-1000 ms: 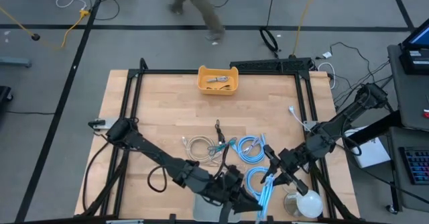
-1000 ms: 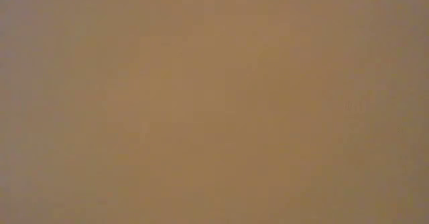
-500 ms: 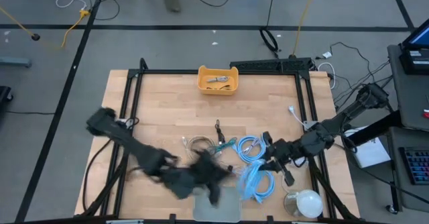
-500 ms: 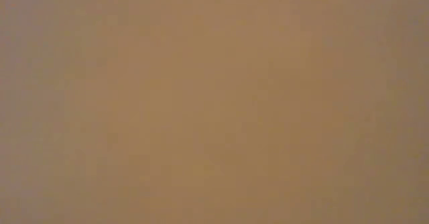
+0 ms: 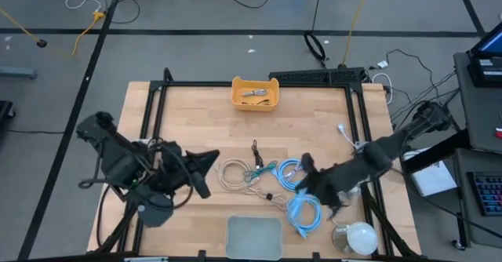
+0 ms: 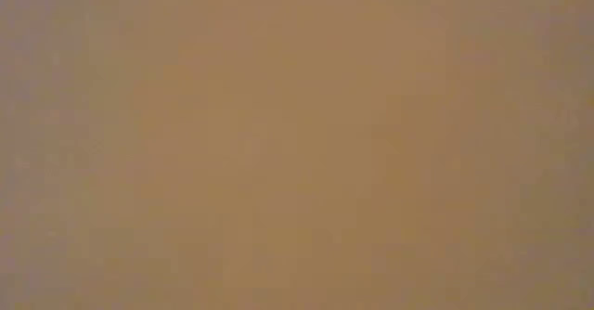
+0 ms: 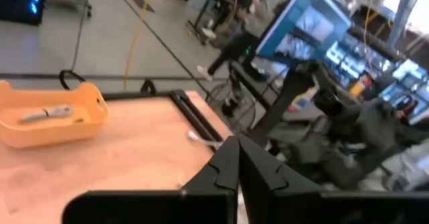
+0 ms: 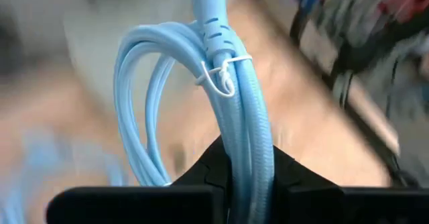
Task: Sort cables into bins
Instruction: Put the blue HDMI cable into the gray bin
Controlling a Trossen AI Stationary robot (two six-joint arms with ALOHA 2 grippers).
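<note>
My right gripper (image 8: 247, 158) (image 5: 304, 190) is shut on a coiled light-blue cable (image 8: 201, 83) (image 5: 303, 213), over the table's right half. A second light-blue coil (image 5: 290, 171), a beige coil (image 5: 234, 174) and thin black (image 5: 255, 150) and teal (image 5: 263, 170) cables lie on the wood in the middle. My left gripper (image 7: 236, 158) (image 5: 213, 158) hangs shut and empty over the table's left half, pointing about level toward the right. The orange bin (image 5: 255, 94) (image 7: 50, 117) at the far edge holds a short grey cable. The pale grey bin (image 5: 253, 235) sits at the near edge. My right gripper pinches the light-blue coil's bundled strands (image 8: 249, 133) between its two fingers, a little below the white twist tie (image 8: 224, 73). The fingers lie across the strands and slant down. The coil reaches out beyond the fingertips; whether its far end touches the table, I cannot tell.
A round white dome (image 5: 357, 237) stands at the near right corner. A loose white cord with a plug (image 5: 345, 132) lies by the right rail. A black frame (image 5: 259, 83) edges the tabletop. The low view shows only a flat brown blur.
My left gripper has drawn away from the near edge beside the grey bin, going up and toward the table's left edge, and has tipped from pointing down to about level. My right gripper has rolled with the blue coil and shifted slightly toward the table's middle.
</note>
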